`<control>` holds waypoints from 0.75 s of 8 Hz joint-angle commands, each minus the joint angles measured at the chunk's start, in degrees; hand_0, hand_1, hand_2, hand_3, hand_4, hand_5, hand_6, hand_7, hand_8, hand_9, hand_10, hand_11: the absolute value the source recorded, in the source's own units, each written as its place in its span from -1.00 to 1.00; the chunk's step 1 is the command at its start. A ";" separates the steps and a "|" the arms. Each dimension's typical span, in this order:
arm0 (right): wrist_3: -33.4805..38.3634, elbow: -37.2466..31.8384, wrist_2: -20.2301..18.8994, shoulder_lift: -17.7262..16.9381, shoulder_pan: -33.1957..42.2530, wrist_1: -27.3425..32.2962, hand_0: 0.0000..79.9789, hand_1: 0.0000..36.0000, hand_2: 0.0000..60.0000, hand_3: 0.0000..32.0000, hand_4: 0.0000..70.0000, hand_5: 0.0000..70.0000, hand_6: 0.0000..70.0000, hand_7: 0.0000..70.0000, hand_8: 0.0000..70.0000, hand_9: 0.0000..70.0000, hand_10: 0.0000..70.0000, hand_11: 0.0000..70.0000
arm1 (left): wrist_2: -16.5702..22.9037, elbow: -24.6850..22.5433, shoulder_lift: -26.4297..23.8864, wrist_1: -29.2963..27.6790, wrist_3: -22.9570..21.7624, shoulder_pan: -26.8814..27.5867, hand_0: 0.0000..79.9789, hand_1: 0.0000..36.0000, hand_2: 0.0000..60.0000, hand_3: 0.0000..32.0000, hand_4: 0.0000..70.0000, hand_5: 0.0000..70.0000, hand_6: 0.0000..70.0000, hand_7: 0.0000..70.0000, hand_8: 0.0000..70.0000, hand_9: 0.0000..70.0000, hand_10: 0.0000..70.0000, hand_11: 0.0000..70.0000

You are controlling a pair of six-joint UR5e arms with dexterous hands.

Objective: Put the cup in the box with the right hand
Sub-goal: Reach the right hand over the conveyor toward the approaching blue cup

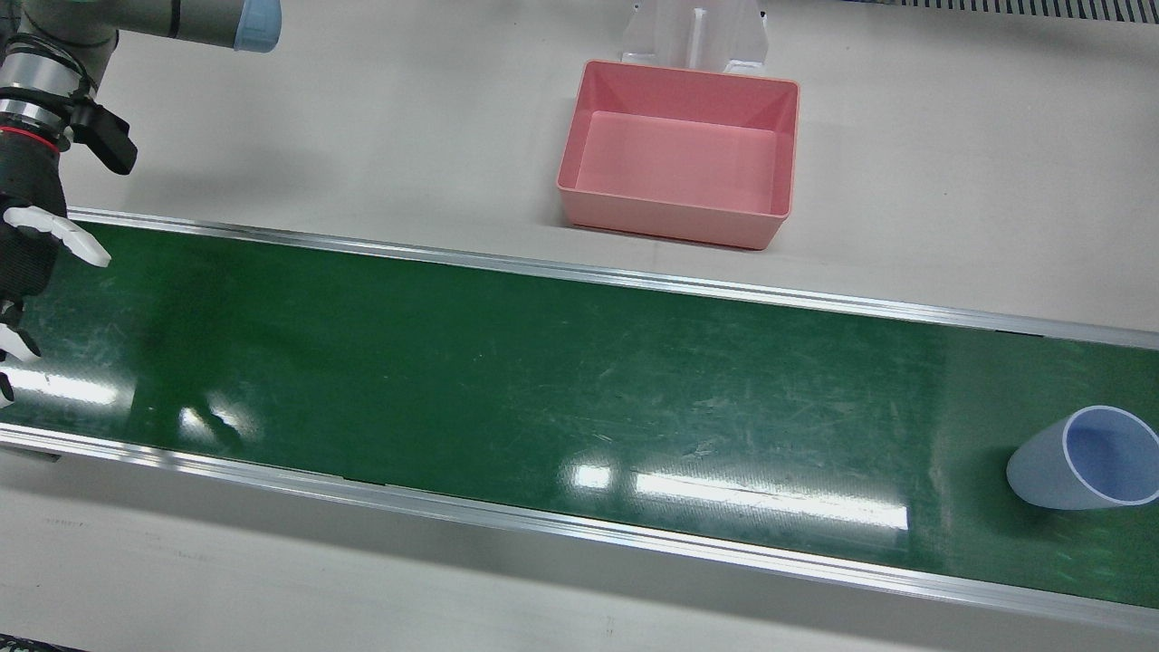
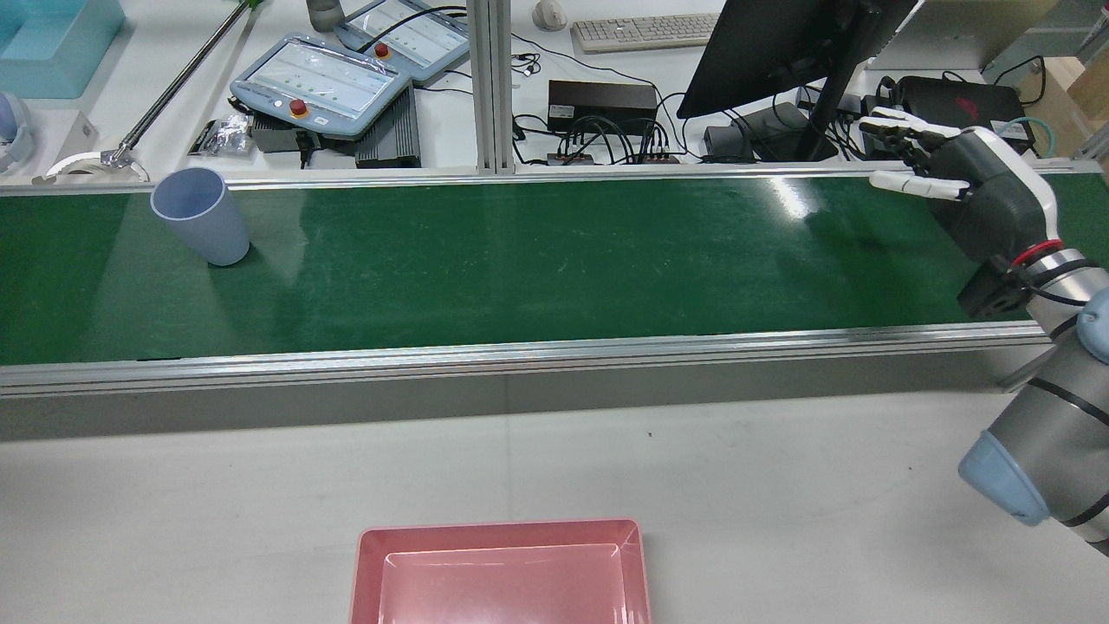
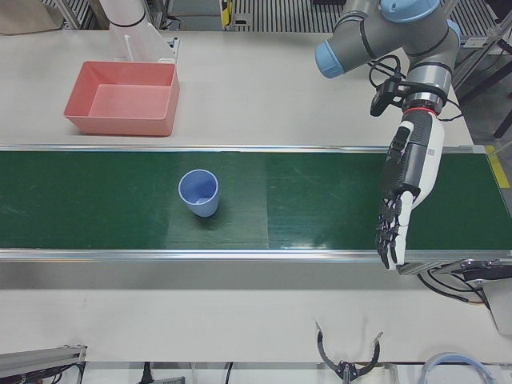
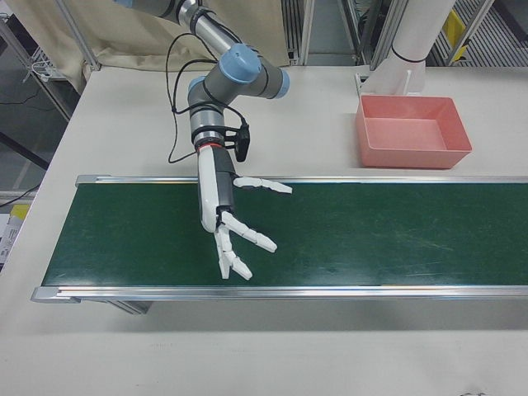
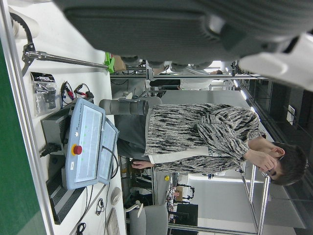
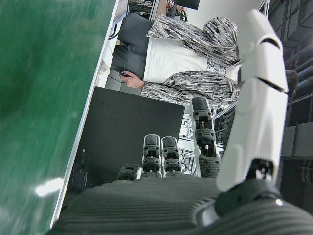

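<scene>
A pale blue cup point(image 2: 201, 217) stands upright on the green conveyor belt point(image 2: 554, 260), at its left end in the rear view; it also shows in the front view point(image 1: 1082, 460) and the left-front view point(image 3: 198, 193). The pink box point(image 1: 675, 217) sits empty on the table beside the belt, also seen in the rear view point(image 2: 368, 581) and the right-front view point(image 4: 412, 155). My right hand point(image 2: 970, 186) hovers over the belt's far right end, fingers spread and empty, far from the cup point(image 4: 223, 214). My left hand point(image 3: 406, 180) is open and empty over the belt, to the right of the cup in the left-front view.
Aluminium rails point(image 1: 579, 272) edge the belt on both sides. A white pedestal point(image 1: 693, 36) stands behind the box. Beyond the belt lie teach pendants point(image 2: 321, 87), a keyboard point(image 2: 641, 30) and a monitor point(image 2: 780, 43). A person stands there point(image 5: 205, 137).
</scene>
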 commanded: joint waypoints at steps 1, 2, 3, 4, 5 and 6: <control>-1.00 -3.57 3.35 4.36 -2.73 0.41 0.38 -0.22 -1.00 -1.00 -0.23 -0.83 -0.82 -0.37 -0.71 -0.46 -0.91 -0.81 | 0.00 -0.02 -0.09 0.02 0.00 0.00 -1.00 -1.00 -1.00 -1.00 -1.00 -1.00 -1.00 -1.00 -1.00 -1.00 -1.00 -1.00; -1.10 -3.57 3.46 5.14 -2.91 0.50 0.33 -0.06 -0.69 -1.00 -0.39 -0.82 -0.82 -0.39 -0.71 -0.47 -0.90 -0.81 | 0.00 -0.02 -0.09 0.02 0.00 0.00 -1.00 -1.00 -1.00 -1.00 -1.00 -1.00 -1.00 -1.00 -1.00 -1.00 -1.00 -1.00; -1.71 -3.48 3.46 5.84 -3.78 0.50 0.34 -0.13 -0.80 -1.00 -0.38 -0.82 -0.82 -0.40 -0.71 -0.47 -0.87 -0.77 | 0.00 0.07 -0.09 0.02 0.00 0.00 -1.00 -1.00 -1.00 -1.00 -1.00 -1.00 -1.00 -1.00 -1.00 -1.00 -1.00 -1.00; -1.89 -3.48 3.46 5.85 -4.92 0.50 0.36 -0.25 -1.00 -1.00 -0.32 -0.82 -0.83 -0.41 -0.71 -0.48 -0.87 -0.76 | 0.00 0.07 -0.09 0.02 0.00 0.00 -1.00 -1.00 -1.00 -1.00 -1.00 -1.00 -1.00 -1.00 -1.00 -1.00 -1.00 -1.00; -2.24 -3.39 3.46 5.59 -5.63 0.50 0.29 -0.07 -0.59 -1.00 -0.48 -0.83 -0.83 -0.43 -0.72 -0.48 -0.86 -0.75 | 0.00 0.07 -0.09 -0.07 0.00 0.00 -1.00 -1.00 -1.00 -1.00 -1.00 -1.00 -1.00 -1.00 -1.00 -1.00 -1.00 -1.00; -2.50 -3.39 3.46 5.06 -5.72 0.50 0.32 -0.17 -0.80 -1.00 -0.47 -0.82 -0.83 -0.45 -0.72 -0.49 -0.86 -0.75 | 0.00 0.07 0.00 -0.07 0.00 0.00 -1.00 -1.00 -1.00 -1.00 -1.00 -1.00 -1.00 -1.00 -1.00 -1.00 -1.00 -1.00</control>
